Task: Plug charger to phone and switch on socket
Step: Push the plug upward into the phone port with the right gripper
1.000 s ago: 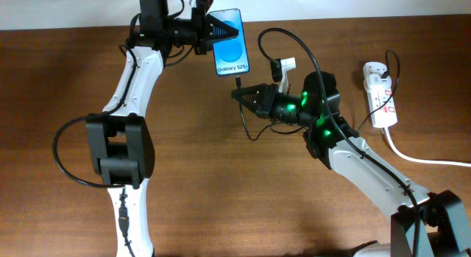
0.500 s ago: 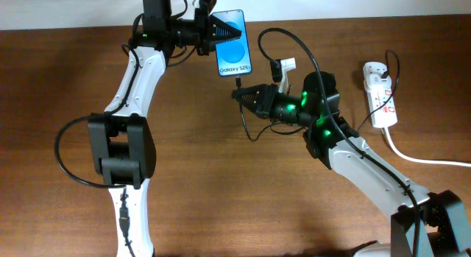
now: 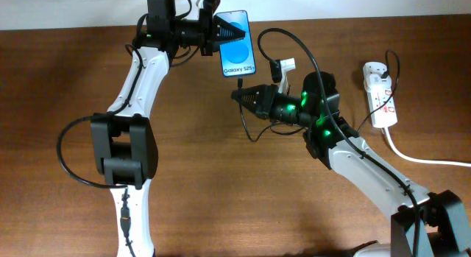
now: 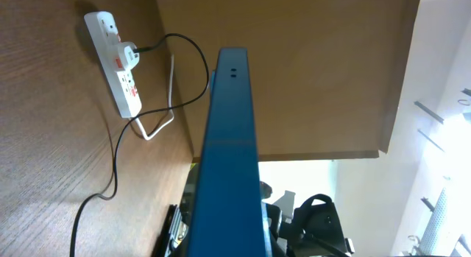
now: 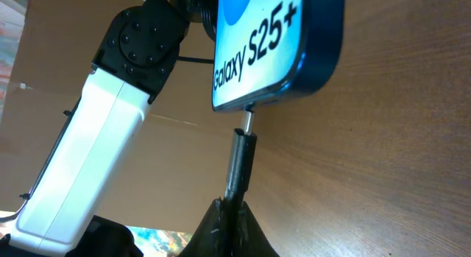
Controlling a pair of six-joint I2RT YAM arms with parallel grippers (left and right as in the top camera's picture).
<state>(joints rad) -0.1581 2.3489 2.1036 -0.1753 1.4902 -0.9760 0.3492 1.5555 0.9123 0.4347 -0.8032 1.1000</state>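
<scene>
My left gripper (image 3: 218,34) is shut on the phone (image 3: 237,43), holding it off the table at the back; its blue screen reads "Galaxy S25+". In the left wrist view the phone (image 4: 228,154) shows edge-on between the jaws. My right gripper (image 3: 241,96) is shut on the charger plug (image 5: 239,165), whose metal tip points at the phone's bottom edge (image 5: 276,87) and sits right at it; I cannot tell whether it is in. The black charger cable (image 3: 294,40) loops back toward the socket (image 3: 380,93), a white power strip at the right.
The socket's thick white cord (image 3: 423,160) trails off to the right edge. The power strip also shows in the left wrist view (image 4: 114,62) with the black cable (image 4: 110,176) running across the brown wooden table (image 3: 221,183).
My left gripper has carried the phone a little to the right, closer to the plug. The right gripper with the plug has stayed nearly still.
</scene>
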